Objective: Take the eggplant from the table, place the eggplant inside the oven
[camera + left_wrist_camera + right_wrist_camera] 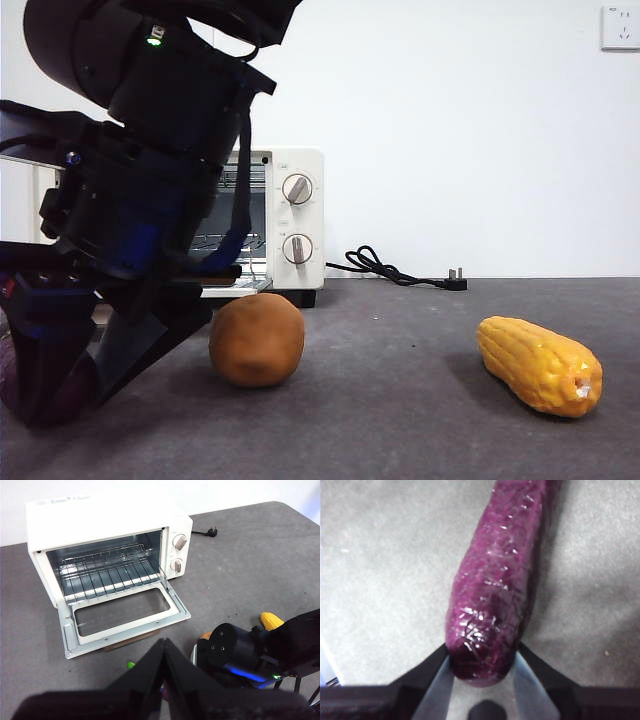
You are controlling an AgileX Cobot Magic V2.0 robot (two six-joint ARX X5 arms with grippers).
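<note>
The eggplant (495, 585), glossy dark purple, lies on the grey table (380, 570). My right gripper (482, 652) is shut on its near end, one jaw pressed to each side. In the front view this arm fills the left side and its gripper (50, 390) is down at the table, with a sliver of the eggplant (6, 370) at the picture's edge. The cream-white oven (100, 515) stands behind with its door (125, 615) folded down and the wire rack (105, 567) bare. My left gripper (164, 647) is shut on nothing, high above the table in front of the oven.
A round brown lump (257, 340) sits just right of the right arm, in front of the oven (295, 215). A yellow corn cob (540, 365) lies further right. The oven's black cord (385, 268) trails along the back of the table.
</note>
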